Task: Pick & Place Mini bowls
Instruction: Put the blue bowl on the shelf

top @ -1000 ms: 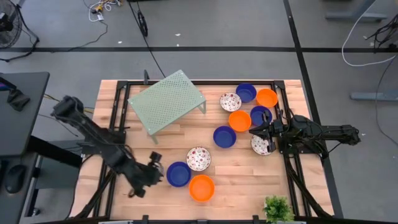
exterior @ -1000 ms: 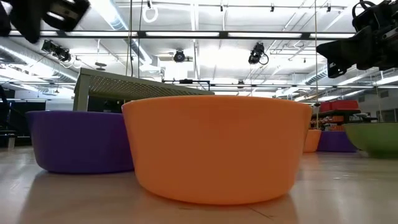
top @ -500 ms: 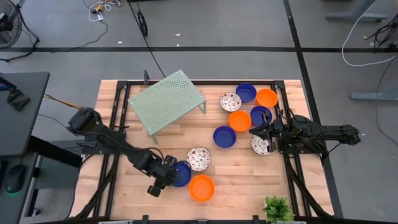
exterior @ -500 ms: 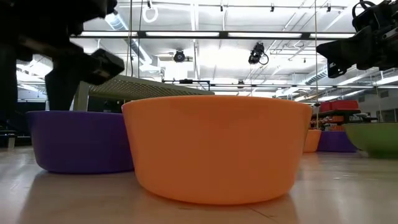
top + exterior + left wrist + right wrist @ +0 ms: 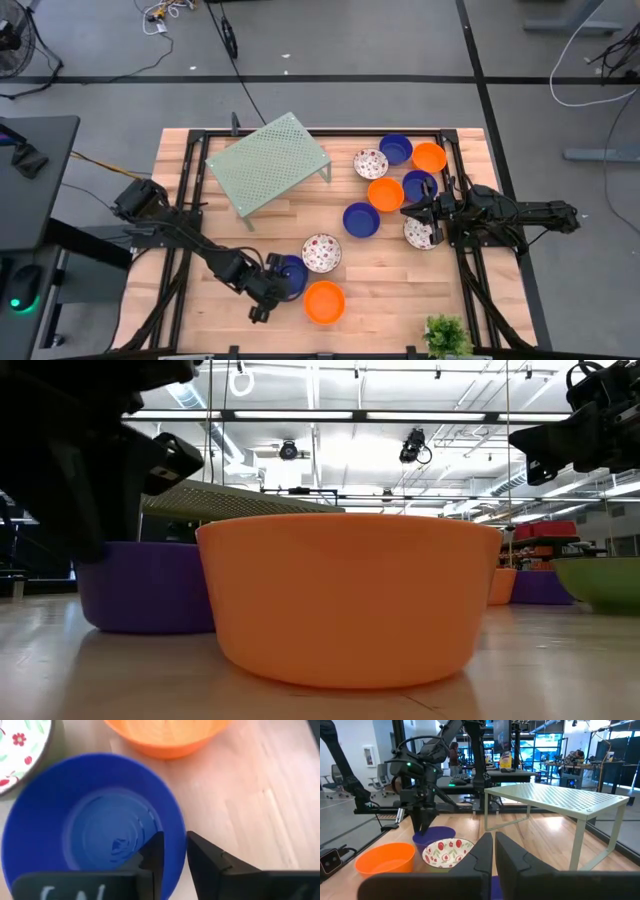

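Several mini bowls, blue, orange and white with a speckled pattern, sit on the wooden table. My left gripper [image 5: 275, 287] is down at the near blue bowl [image 5: 293, 272], closing on its rim. That bowl stands beside an orange bowl [image 5: 324, 301] and a speckled bowl [image 5: 320, 254]. My right gripper [image 5: 408, 212] hovers shut, touching nothing, above the right-hand cluster, beside a speckled bowl [image 5: 420, 234] and a blue one [image 5: 418, 185]. My left gripper is astride the blue bowl's rim [image 5: 176, 827] on the side toward the table's near left. One finger [image 5: 152, 857] is inside the bowl and the other [image 5: 205, 862] outside. The fingers come from above, pointing down. The bowl's base rests on the table [image 5: 150, 625].
A pale green perforated rack [image 5: 268, 160] stands on its legs at the far left of the table. More bowls lie at the far right: blue [image 5: 396, 149], orange [image 5: 429, 157], speckled [image 5: 371, 163], orange [image 5: 385, 194], blue [image 5: 361, 219]. A small plant [image 5: 447, 335] sits at the near right corner.
My left gripper has moved toward the table's right and down to the near blue bowl, ending with its fingers astride the rim. The right arm has kept still.
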Robot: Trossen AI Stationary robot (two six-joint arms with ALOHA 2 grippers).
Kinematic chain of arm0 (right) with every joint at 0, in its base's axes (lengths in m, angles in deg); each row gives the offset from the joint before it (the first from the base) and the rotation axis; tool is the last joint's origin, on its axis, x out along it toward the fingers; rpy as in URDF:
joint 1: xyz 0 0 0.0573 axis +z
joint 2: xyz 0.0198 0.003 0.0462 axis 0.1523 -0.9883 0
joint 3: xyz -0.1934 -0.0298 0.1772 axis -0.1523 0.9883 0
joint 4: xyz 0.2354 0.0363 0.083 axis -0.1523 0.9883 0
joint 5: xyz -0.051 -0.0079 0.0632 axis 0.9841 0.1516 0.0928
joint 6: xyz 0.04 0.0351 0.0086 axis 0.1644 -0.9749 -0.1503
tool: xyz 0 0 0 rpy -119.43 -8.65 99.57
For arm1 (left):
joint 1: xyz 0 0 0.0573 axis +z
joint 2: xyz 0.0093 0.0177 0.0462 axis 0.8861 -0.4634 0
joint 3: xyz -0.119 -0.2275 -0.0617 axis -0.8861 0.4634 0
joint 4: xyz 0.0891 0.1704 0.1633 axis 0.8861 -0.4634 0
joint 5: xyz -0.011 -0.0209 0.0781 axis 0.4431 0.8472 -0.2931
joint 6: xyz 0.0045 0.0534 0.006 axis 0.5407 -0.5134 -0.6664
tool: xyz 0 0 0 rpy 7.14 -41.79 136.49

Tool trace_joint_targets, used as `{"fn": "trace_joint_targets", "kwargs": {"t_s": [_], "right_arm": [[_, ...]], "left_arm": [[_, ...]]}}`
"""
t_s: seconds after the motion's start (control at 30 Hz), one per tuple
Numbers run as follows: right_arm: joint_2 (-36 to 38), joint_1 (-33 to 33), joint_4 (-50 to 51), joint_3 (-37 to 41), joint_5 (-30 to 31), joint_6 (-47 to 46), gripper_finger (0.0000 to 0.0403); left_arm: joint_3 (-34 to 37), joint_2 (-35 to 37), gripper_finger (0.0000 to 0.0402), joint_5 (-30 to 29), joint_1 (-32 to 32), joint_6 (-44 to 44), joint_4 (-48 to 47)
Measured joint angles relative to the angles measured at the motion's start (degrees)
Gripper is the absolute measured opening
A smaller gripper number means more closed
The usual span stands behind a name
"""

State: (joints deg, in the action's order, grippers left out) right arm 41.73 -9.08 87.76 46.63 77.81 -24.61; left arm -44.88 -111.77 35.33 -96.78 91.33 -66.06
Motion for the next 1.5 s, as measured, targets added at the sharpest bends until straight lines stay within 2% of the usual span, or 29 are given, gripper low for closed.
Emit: {"fn": "trace_joint_targets", "kwargs": {"t_s": [0.1, 0.23, 0.33, 0.43, 0.57, 0.7, 0.8, 0.9, 1.2, 1.43, 1.5], "right_arm": [[0.0, 0.0, 0.0, 0.0, 0.0, 0.0, 0.0023], [0.0, 0.0, 0.0, 0.0, 0.0, 0.0, 0.0023], [0.0, 0.0, 0.0, 0.0, 0.0, 0.0, 0.0023], [0.0, 0.0, 0.0, 0.0, 0.0, 0.0, 0.0023], [0.0, 0.0, 0.0, 0.0, 0.0, 0.0, 0.0023], [0.0, 0.0, 0.0, 0.0, 0.0, 0.0, 0.0023], [0.0, 0.0, 0.0, 0.0, 0.0, 0.0, 0.0023], [0.0, 0.0, 0.0, 0.0, 0.0, 0.0, 0.0023], [0.0, 0.0, 0.0, 0.0, 0.0, 0.0, 0.0023], [0.0, 0.0, 0.0, 0.0, 0.0, 0.0, 0.0023], [0.0, 0.0, 0.0, 0.0, 0.0, 0.0, 0.0023]], "left_arm": [[-1.1, 0.0, 0.0062, 0.0, 0.0, 0.1, 0.0], [-1.6, 0.0, 0.0015, 0.3, 0.0, 0.4, -0.1], [-1.6, 0.0, 0.0009, 1.2, 0.0, 0.6, -0.1], [-1.5, 0.0, 0.0037, 0.6, 0.0, 1.6, -0.1], [-1.5, 0.0, 0.0102, 0.5, 0.0, 1.9, 0.0], [-1.5, 0.0, 0.0163, 3.6, 0.0, 3.1, 0.0], [-1.5, 0.0, 0.0179, 4.4, -0.3, 3.8, -0.3], [-1.5, -0.3, 0.0164, 3.3, -0.4, 4.3, -1.0], [-1.4, -1.5, 0.0064, 2.3, -0.5, 4.2, -2.0], [-1.4, -1.5, 0.0012, 1.9, -0.5, 3.8, -1.4], [-1.5, -1.2, 0.0008, 2.3, -0.6, 4.0, -1.5]]}}
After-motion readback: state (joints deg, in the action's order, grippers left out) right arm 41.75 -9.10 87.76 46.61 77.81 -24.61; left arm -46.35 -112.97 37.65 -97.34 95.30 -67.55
